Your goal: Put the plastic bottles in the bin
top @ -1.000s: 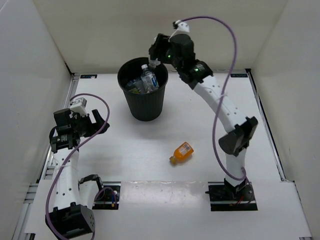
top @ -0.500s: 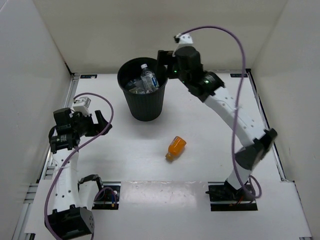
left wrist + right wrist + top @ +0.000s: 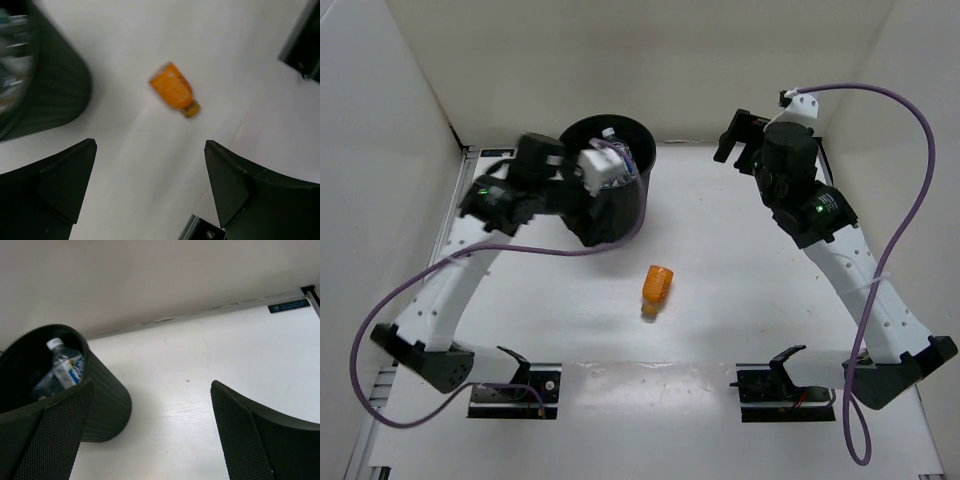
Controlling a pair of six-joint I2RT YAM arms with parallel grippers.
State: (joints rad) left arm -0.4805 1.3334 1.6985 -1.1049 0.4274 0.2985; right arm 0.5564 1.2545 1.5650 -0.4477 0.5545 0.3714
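Observation:
The orange bottle [image 3: 657, 285] lies on its side on the white table, in front of the black bin [image 3: 632, 205]; it also shows in the left wrist view [image 3: 173, 90], blurred. The bin holds the clear water bottle with the blue label [image 3: 619, 156] and other bottles that are hard to make out. My left gripper [image 3: 588, 222] is open and empty, high at the bin's front side, and faces the orange bottle [image 3: 150, 144]. My right gripper [image 3: 732, 135] is open and empty, raised to the right of the bin [image 3: 102, 395], where the water bottle [image 3: 62, 370] shows inside.
White walls close in the table at the back and on both sides. The arm bases [image 3: 515, 385] [image 3: 785, 385] sit at the near edge. The left arm's purple cable [image 3: 550, 250] hangs in front of the bin.
My left arm has swung from the left edge over to the bin's front. My right gripper has pulled back from the bin to the right. The orange bottle has shifted a little left and turned.

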